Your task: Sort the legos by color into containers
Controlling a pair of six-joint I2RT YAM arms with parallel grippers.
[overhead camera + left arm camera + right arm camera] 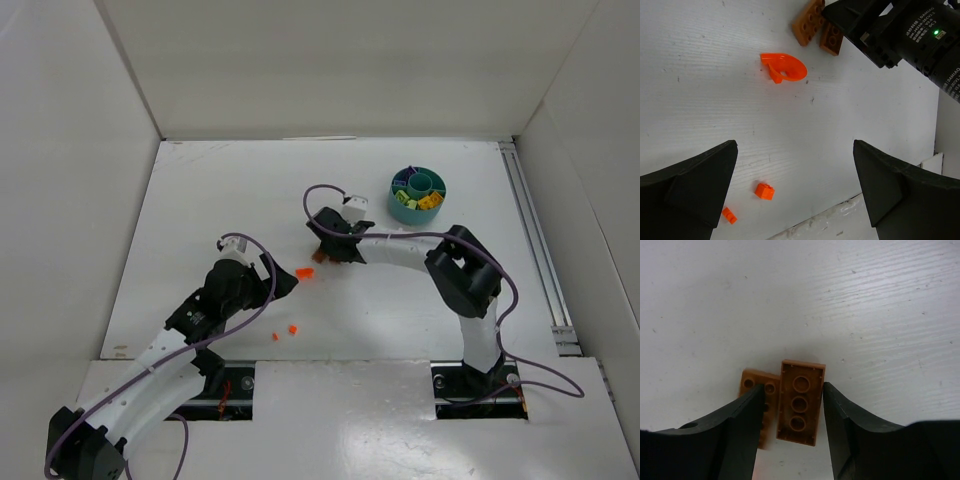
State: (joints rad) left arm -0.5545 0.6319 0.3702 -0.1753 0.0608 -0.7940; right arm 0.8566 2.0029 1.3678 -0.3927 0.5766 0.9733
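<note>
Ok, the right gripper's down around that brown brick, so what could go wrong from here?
The lighter brick lies against the brown brick and partly under one finger of the right gripper, so closing might pinch both or flick one away. The left gripper hangs open close by, so the two could bump.

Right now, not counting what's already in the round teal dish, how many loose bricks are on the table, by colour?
Bright orange: 3 (curved piece, small brick, tiny piece)
Brownish orange: 2 (lighter plate, darker plate)
Total: 5
</note>
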